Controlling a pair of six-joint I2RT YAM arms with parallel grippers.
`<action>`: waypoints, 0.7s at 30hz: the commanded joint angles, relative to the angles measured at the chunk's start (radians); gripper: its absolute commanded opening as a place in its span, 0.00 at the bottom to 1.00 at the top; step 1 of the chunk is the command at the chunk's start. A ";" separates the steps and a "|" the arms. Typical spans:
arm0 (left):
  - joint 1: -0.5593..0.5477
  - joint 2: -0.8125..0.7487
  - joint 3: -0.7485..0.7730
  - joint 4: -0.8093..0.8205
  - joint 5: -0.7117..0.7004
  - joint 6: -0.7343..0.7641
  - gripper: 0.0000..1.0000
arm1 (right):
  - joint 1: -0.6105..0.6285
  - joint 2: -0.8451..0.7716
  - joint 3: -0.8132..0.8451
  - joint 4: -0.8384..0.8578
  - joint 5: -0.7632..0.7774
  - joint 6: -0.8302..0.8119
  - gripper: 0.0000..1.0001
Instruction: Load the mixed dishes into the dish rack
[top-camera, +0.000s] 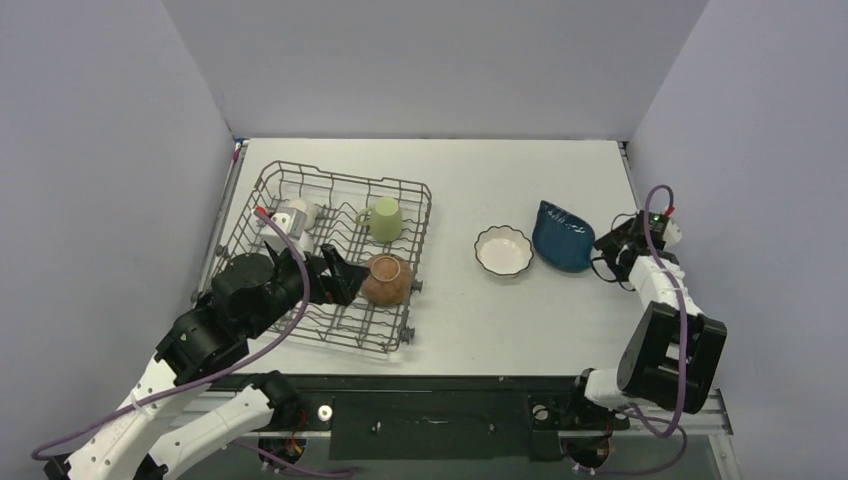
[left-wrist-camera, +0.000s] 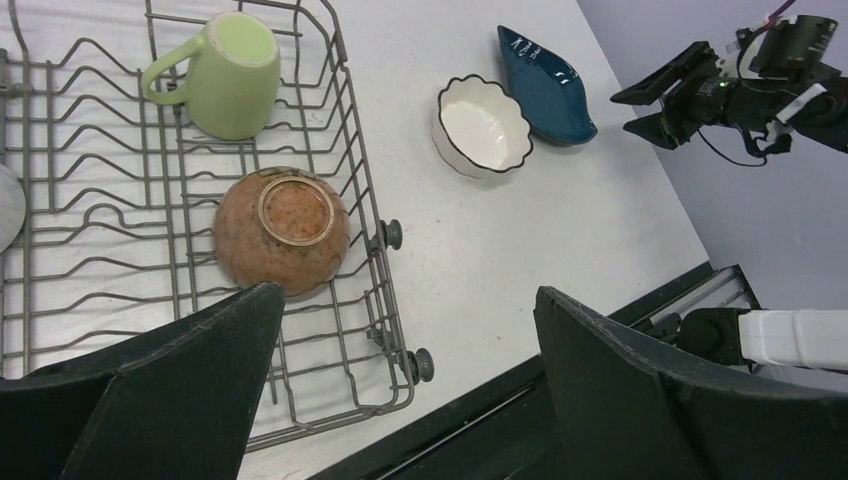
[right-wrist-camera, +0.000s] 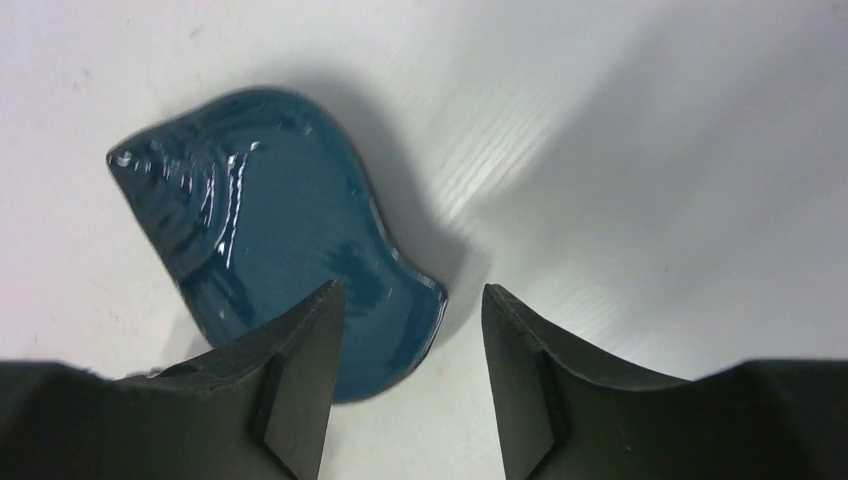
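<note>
The grey wire dish rack (top-camera: 425, 205) holds the light green mug (top-camera: 382, 218), the upturned brown bowl (top-camera: 387, 279) and a white bowl (top-camera: 296, 214). My left gripper (top-camera: 350, 276) is open and empty above the rack's near right corner, just beside the brown bowl (left-wrist-camera: 282, 232). The white scalloped bowl (top-camera: 503, 250) and the dark blue dish (top-camera: 562, 237) lie on the table. My right gripper (right-wrist-camera: 410, 300) is half open, with the blue dish's (right-wrist-camera: 270, 230) near rim between its fingers. The flower-patterned dish is out of view.
The left wrist view shows the rack's wheel (left-wrist-camera: 389, 234), the mug (left-wrist-camera: 228, 75), the scalloped bowl (left-wrist-camera: 482, 125), the blue dish (left-wrist-camera: 548, 83) and my right gripper (left-wrist-camera: 650, 110). A black rail (top-camera: 430, 385) runs along the table's near edge. Grey walls enclose the table.
</note>
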 joint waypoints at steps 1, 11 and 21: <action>0.003 0.004 0.002 0.087 0.070 0.006 0.96 | -0.087 0.106 0.065 0.128 -0.102 0.023 0.49; 0.002 0.011 -0.011 0.144 0.156 0.014 0.96 | -0.148 0.394 0.153 0.388 -0.391 -0.001 0.42; 0.003 0.019 0.000 0.153 0.183 0.023 0.96 | -0.144 0.561 0.197 0.488 -0.571 0.008 0.30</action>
